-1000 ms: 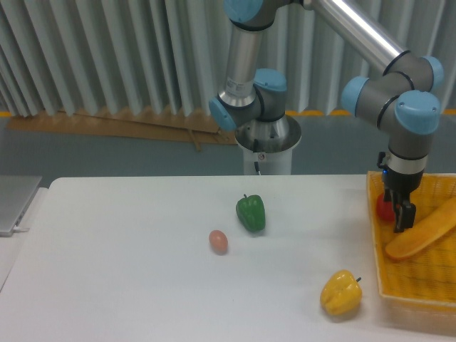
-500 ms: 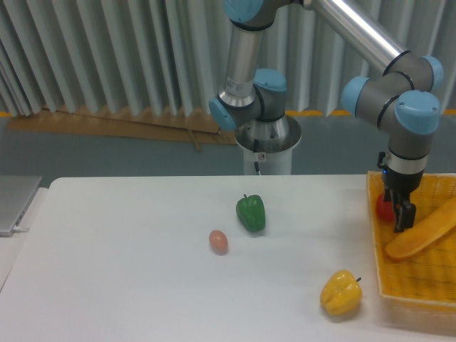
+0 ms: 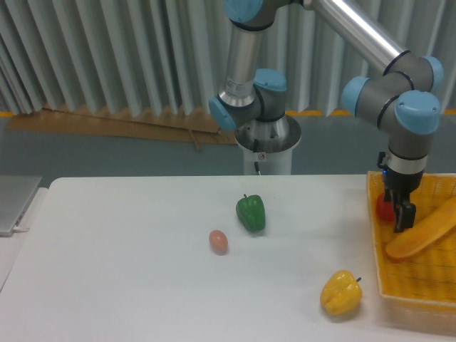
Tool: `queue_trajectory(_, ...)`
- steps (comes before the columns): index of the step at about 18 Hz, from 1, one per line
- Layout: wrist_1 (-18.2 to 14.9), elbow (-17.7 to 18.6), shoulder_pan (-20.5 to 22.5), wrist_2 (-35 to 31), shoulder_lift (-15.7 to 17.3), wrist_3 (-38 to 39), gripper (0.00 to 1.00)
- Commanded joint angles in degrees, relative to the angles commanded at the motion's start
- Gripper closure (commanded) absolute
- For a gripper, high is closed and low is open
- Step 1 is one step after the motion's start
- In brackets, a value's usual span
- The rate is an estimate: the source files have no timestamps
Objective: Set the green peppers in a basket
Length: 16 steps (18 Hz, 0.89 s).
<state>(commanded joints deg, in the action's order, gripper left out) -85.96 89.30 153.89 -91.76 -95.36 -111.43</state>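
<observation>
The green pepper stands upright on the white table, slightly right of centre, with its dark stem up. The yellow-orange mesh basket lies at the right edge of the table. My gripper hangs far to the right of the pepper, pointing down inside the basket's back-left part. Its dark fingers stand apart, open, with a red pepper just to their left and partly hidden. Nothing is held.
A yellow bell pepper lies near the table's front, just left of the basket. A small pinkish egg-like object sits left of the green pepper. A long orange loaf-like object lies in the basket. The arm's base stands behind the table.
</observation>
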Motion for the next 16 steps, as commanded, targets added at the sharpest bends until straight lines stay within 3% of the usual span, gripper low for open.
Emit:
queue_trajectory(7,0.1,-0.1,2.1,0.4,-0.4,-1.0,0.0)
queue_trajectory(12,0.4,-0.1,3.5,0.1,-0.5,-6.6,0.0)
queue_trajectory(14,1.2,-0.1,4.3,0.1,-0.6,-9.4,0.0)
queue_trajectory(16,4.7,0.0,6.1,0.2,-1.5,-15.2,0.0)
